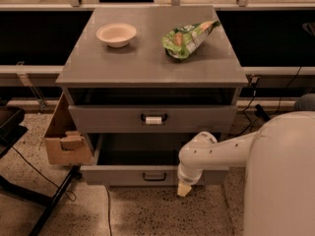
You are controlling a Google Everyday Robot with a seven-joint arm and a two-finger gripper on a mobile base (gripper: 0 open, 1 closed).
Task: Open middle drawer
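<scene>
The grey cabinet (147, 65) has a wide grey drawer (118, 175) with a plain black loop handle (154, 176). This middle drawer is pulled out, and its dark inside shows. My gripper (183, 188) hangs at the end of the white arm (216, 154). Its cream tip points down in front of the right part of that drawer's front, to the right of the handle and a little below it. Above is the drawer with a white tag on its handle (153, 118), slightly out. No third drawer shows.
A white bowl (116, 34) and a green chip bag (189, 37) lie on the cabinet top. A cardboard box (64, 139) stands at the cabinet's left. A black stand leg and cable (49, 205) cross the floor at the left. My white body (280, 181) fills the lower right.
</scene>
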